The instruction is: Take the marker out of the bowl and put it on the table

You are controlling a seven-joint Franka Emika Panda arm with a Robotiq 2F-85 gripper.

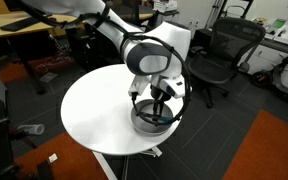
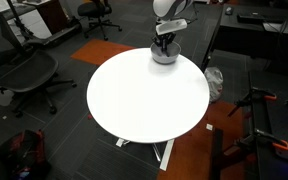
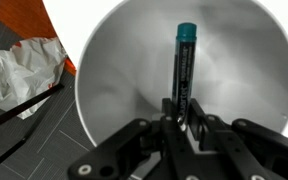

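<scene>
The marker (image 3: 184,65), dark with a teal cap, stands between my fingers in the wrist view, over the inside of the silvery-grey bowl (image 3: 114,70). My gripper (image 3: 180,112) is shut on the marker's lower end. In both exterior views the gripper (image 1: 159,103) (image 2: 165,42) reaches down into the bowl (image 1: 144,122) (image 2: 165,57), which sits near the edge of the round white table (image 1: 99,115) (image 2: 144,100). The marker can be made out in one of the exterior views.
A white plastic bag (image 3: 24,70) lies on the floor beside the table, also in an exterior view (image 2: 214,84). Black office chairs (image 1: 219,55) (image 2: 24,75) and wooden desks (image 1: 24,25) stand around. An orange carpet patch (image 1: 269,150) lies on the floor.
</scene>
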